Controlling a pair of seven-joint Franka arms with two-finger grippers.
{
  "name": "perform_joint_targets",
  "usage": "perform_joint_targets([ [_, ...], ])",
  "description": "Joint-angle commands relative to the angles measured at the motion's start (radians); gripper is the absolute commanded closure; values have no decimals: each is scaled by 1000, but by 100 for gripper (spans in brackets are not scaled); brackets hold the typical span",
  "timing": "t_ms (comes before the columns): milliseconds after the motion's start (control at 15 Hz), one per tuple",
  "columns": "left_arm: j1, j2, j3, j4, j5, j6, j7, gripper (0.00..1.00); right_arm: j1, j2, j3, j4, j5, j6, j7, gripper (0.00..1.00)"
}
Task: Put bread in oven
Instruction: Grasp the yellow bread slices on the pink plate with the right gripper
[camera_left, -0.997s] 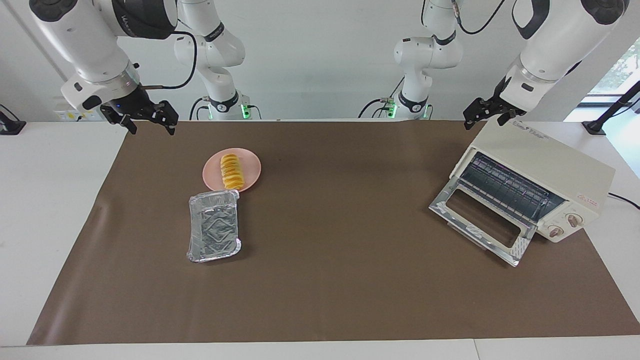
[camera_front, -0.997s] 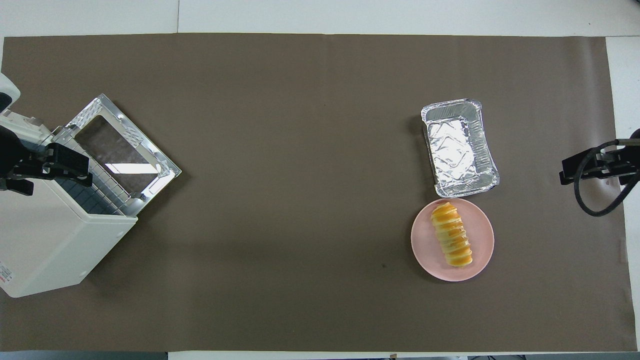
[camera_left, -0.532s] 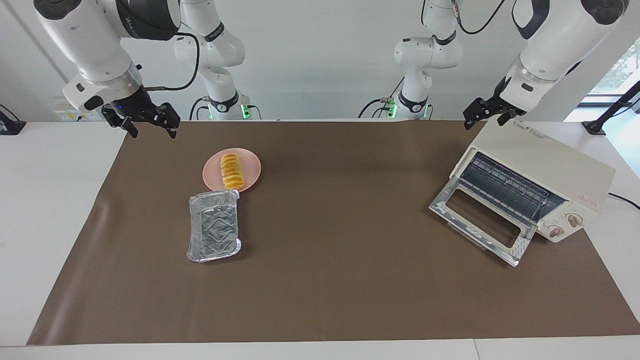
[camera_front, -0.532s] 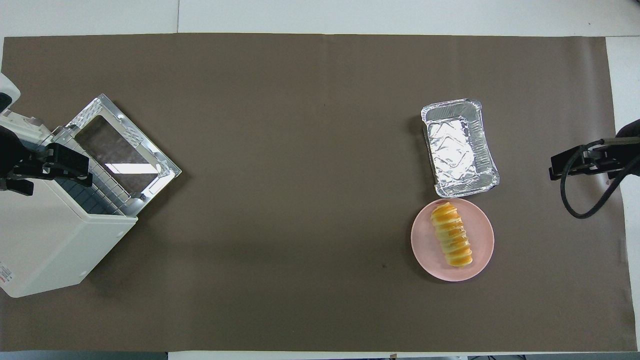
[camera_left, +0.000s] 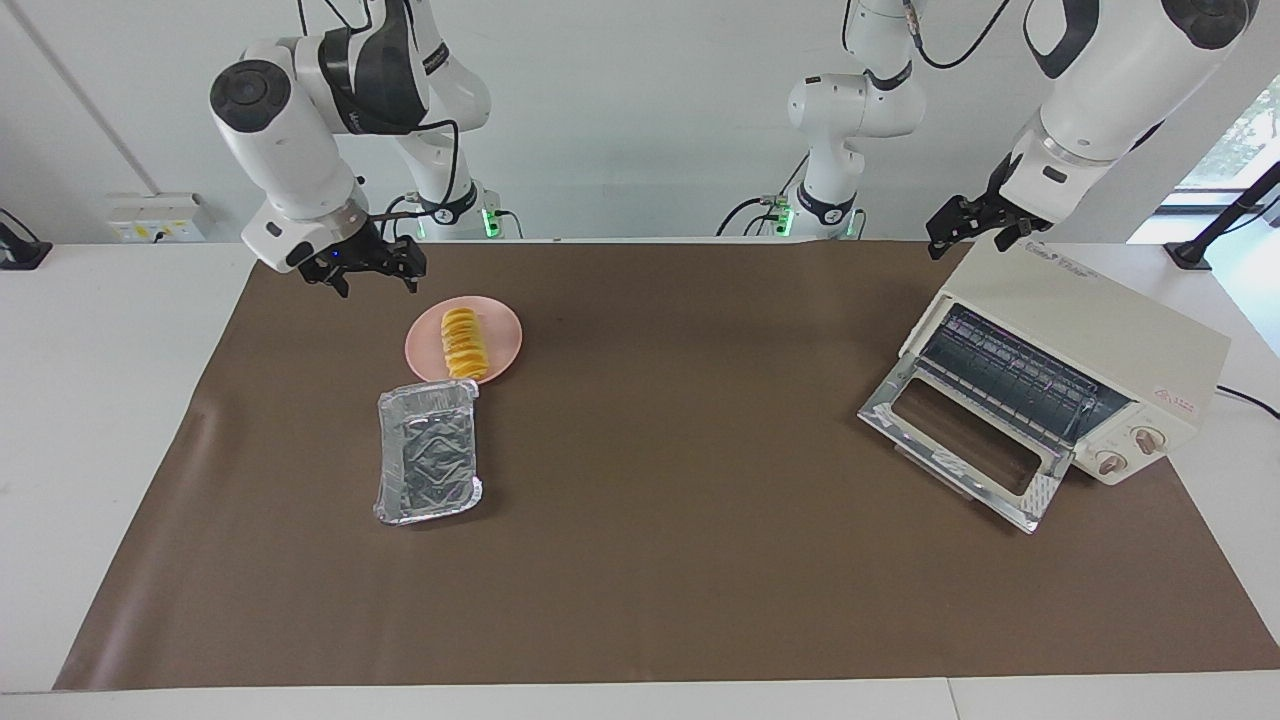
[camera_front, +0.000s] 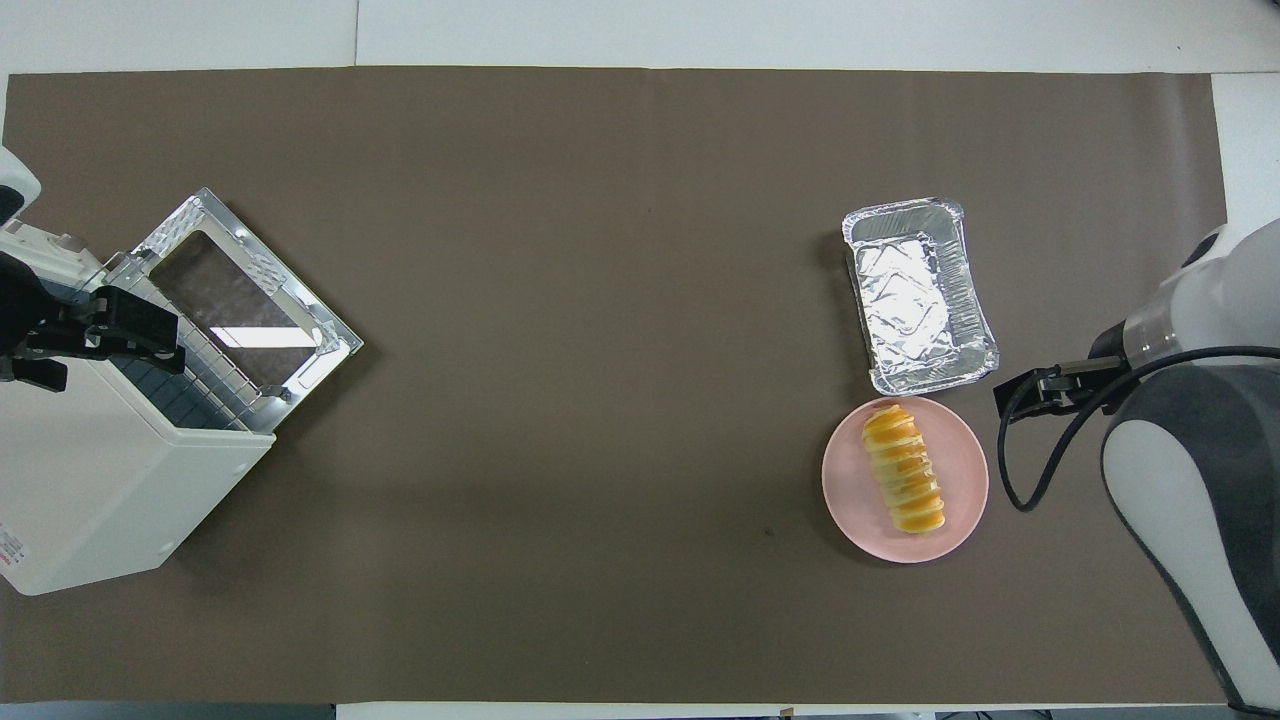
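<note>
- The bread (camera_left: 464, 343) lies on a pink plate (camera_left: 502, 338), toward the right arm's end of the table (camera_left: 60, 400). It runs lengthwise across the plate, nothing touching it.
- A foil tray (camera_left: 428, 455) sits just beside the plate, farther from the robots, one short end almost at the plate's rim. It looks empty.
- The oven (camera_left: 1070, 350) is way over at the left arm's end of the table, well apart from the plate and tray. It's turned at an angle, and its glass door (camera_left: 960, 440) hangs dropped open, so the wire rack (camera_left: 1010, 385) shows inside. Two round knobs (camera_left: 1130, 450) sit at one end of the front.
- Everything stands on a brown mat (camera_left: 680, 560) that covers most of the table.
- The right gripper (camera_left: 365, 272) hangs in the air over the mat, near the plate on the side toward the right arm's end. Jaws are apart and holding nothing. In the overhead view the gripper (camera_front: 1030, 392) shows just off the plate's rim, near the tray's corner, with a black cable (camera_front: 1010, 470) looping down from it.
- The left gripper (camera_left: 975, 232) hovers over the top of the oven, near the front edge. Its jaws are apart too, empty. From overhead the gripper (camera_front: 100, 335) covers the oven's top by the door opening.
- So the bread isn't in the oven yet, still on the plate.
</note>
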Motion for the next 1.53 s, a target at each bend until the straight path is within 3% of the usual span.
perform_joint_targets([
  [0, 5, -18, 3, -10, -16, -6, 7, 0, -3, -65, 12, -162, 49, 120, -2, 0],
  [399, 5, -18, 3, -10, -16, -6, 7, 0, -2, -88, 98, -373, 51, 361, 42, 0],
  [731, 5, -18, 3, -10, -16, -6, 7, 0, 49, -82, 102, -516, 51, 565, 25, 0],
  [1263, 5, -18, 3, -10, -16, -6, 7, 0, 44, -79, 102, -598, 51, 629, 32, 1],
  [1329, 5, -18, 3, -9, -16, -6, 7, 0, 43, -79, 102, -598, 52, 629, 34, 5],
  [1462, 5, -17, 3, -10, -16, -6, 7, 0, 37, -74, 102, -599, 52, 627, 34, 26],
])
